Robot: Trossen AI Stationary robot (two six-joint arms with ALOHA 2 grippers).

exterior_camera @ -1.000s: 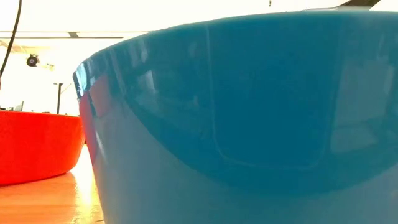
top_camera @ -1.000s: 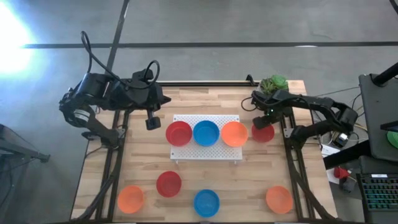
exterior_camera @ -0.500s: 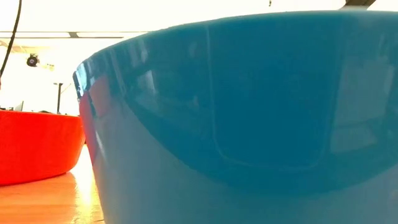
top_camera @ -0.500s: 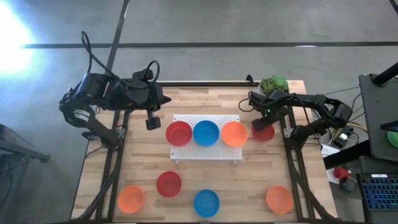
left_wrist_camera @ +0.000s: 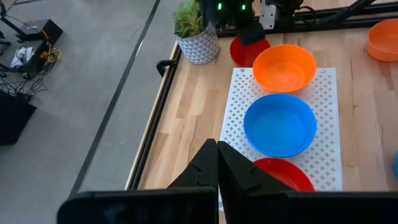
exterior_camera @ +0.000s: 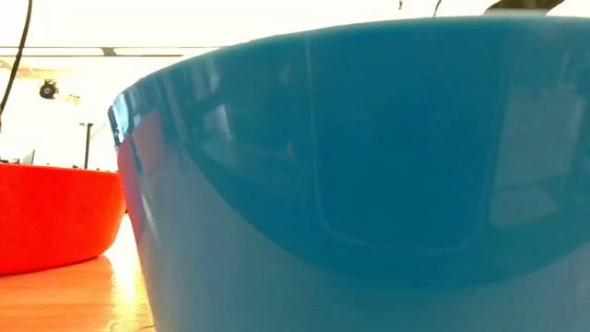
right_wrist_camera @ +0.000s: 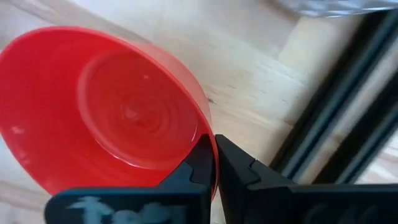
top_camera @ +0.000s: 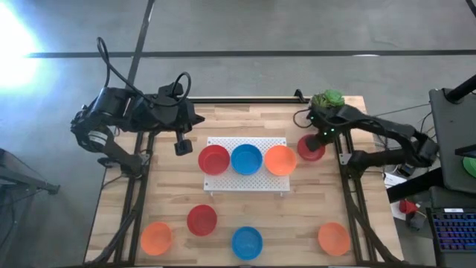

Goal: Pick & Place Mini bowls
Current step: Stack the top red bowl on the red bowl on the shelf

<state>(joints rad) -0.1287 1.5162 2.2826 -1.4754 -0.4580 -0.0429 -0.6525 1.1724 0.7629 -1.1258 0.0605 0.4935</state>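
Three mini bowls sit in a row on the white perforated board (top_camera: 246, 179): red (top_camera: 214, 159), blue (top_camera: 246, 158) and orange (top_camera: 280, 159). Further mini bowls rest on the table's near part: orange (top_camera: 156, 237), red (top_camera: 201, 219), blue (top_camera: 247, 243) and orange (top_camera: 334, 238). To the right of the board, near the far right corner, my right gripper (top_camera: 319, 139) is shut on another red bowl (top_camera: 310, 148). My left gripper (top_camera: 181, 147) hangs shut over the table's far left, touching nothing. My right gripper pinches the red bowl's rim (right_wrist_camera: 200, 118) on its right side. One finger (right_wrist_camera: 198, 163) is inside the bowl and the other outside. The fingers come from above, pointing down. The bowl sits tilted in the hold; I cannot tell whether its base is clear of the table.
A white pot with a green plant (top_camera: 327, 100) stands at the far right corner, just beyond the held bowl. Dark frame rails (top_camera: 349, 186) run along the table's left and right edges. In the low view the near blue bowl (exterior_camera: 369, 184) fills most of the picture.
My right gripper has taken hold of the red bowl's rim and risen a little. The bowl has shifted slightly toward the far edge and now sits tilted.
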